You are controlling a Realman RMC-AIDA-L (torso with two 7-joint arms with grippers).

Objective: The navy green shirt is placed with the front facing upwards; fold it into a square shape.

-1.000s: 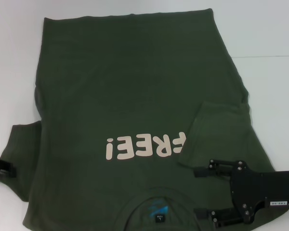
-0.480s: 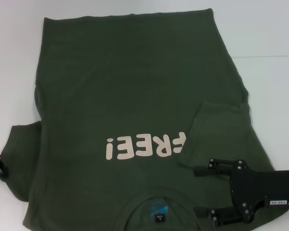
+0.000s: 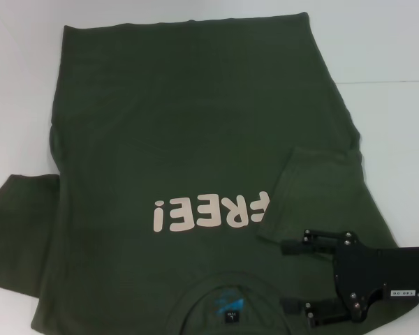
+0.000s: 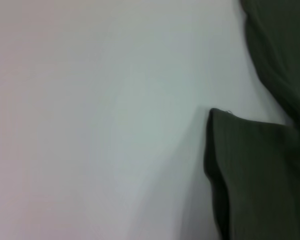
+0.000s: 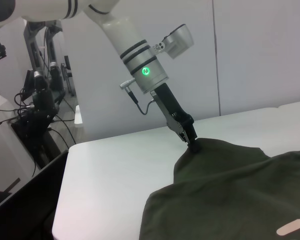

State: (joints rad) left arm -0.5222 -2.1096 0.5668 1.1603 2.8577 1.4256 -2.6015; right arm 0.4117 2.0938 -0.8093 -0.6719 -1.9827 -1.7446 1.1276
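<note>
- The shirt (image 3: 195, 160) lies flat on the white table (image 3: 391, 49), front up, pink letters (image 3: 211, 211) and collar label (image 3: 228, 307) near the robot.
- Left gripper (image 5: 192, 142): gone from the head view, where it showed at the left sleeve (image 3: 17, 230) half a second ago. The right wrist view shows its fingers pressed together, pinching that sleeve's edge.
- Left sleeve now spreads further outward than before.
- Right gripper (image 3: 293, 276): unchanged, fingers spread, over the right sleeve (image 3: 314, 195), which lies folded in.
</note>
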